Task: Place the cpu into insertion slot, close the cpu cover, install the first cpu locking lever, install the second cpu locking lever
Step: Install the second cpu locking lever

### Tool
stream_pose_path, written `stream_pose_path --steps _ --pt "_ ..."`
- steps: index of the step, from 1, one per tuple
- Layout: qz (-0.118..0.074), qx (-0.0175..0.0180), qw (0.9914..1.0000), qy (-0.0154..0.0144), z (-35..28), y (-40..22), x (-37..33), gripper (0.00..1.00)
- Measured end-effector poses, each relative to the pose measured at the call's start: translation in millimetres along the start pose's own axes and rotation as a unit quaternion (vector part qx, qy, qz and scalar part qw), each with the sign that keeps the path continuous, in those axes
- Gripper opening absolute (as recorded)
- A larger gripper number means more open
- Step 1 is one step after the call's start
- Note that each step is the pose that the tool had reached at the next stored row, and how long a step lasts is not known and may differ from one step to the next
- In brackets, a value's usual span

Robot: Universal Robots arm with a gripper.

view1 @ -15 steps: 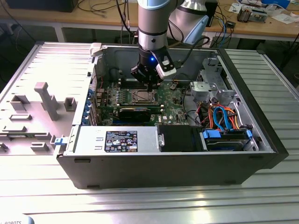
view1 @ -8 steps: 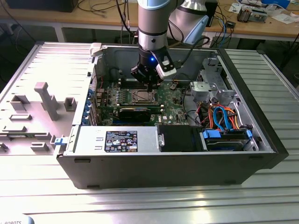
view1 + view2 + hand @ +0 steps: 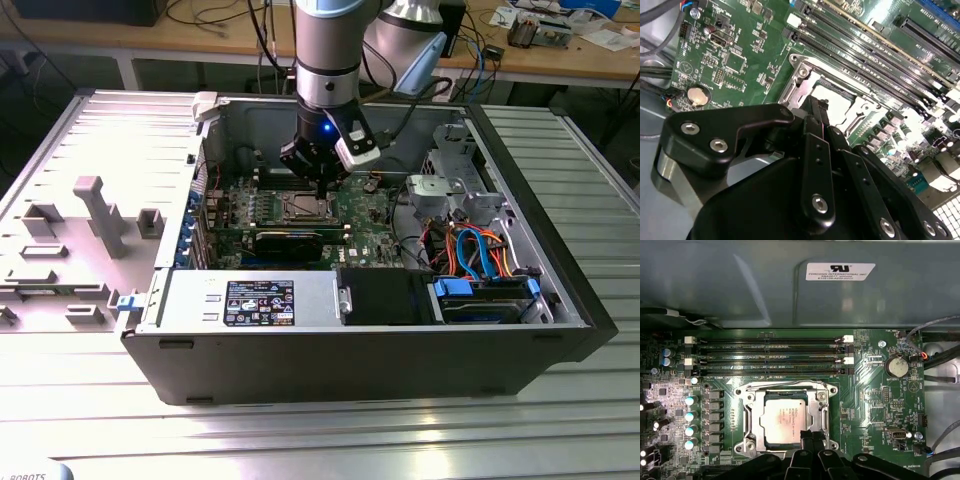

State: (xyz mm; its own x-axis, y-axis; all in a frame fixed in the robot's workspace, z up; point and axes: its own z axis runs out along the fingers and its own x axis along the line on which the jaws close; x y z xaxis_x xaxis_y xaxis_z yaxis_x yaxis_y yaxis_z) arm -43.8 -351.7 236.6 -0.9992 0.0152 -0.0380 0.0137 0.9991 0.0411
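Observation:
The cpu (image 3: 784, 419), a square chip with a silver-grey top, lies flat in the insertion slot (image 3: 305, 207) on the green board. The cpu cover (image 3: 753, 414), a dull metal frame, lies down around it, so the chip shows through its window. My gripper (image 3: 811, 436) stands with its two black fingers pressed together, their tips at the slot's edge beside the chip. In the second wrist view the gripper (image 3: 819, 107) tapers to a point on the metal frame next to the cpu (image 3: 840, 104). From the exterior view, the gripper (image 3: 320, 184) hangs straight down over the slot inside the open computer case.
Long black memory slots (image 3: 770, 357) run beside the socket, with a coin battery (image 3: 896, 366) further along. A black expansion card (image 3: 290, 240), the power supply (image 3: 250, 300) and orange and blue cables (image 3: 480, 250) fill the case. The grey case wall (image 3: 765, 285) rises behind the board.

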Motion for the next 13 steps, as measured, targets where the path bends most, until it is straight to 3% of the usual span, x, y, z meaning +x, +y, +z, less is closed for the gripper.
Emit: stream_pose_path --steps 3,6,8,9,10,13 --pt "0.0 -0.0001 1.0 0.0002 -6.1 0.3 -0.2 0.11" --pt "0.0 -0.0006 0.99999 0.0037 -9.0 -3.0 -0.4 0.11" --pt "0.0 -0.0012 0.99991 0.0133 -9.1 -9.2 -0.5 0.11" --pt "0.001 -0.0011 0.99987 0.0158 -9.3 -11.4 -0.5 0.11" --pt "0.001 -0.0012 0.99985 0.0173 -9.3 -15.0 -0.6 0.11" --pt "0.001 -0.0015 0.99985 0.0174 -9.5 -28.2 -0.7 0.11"
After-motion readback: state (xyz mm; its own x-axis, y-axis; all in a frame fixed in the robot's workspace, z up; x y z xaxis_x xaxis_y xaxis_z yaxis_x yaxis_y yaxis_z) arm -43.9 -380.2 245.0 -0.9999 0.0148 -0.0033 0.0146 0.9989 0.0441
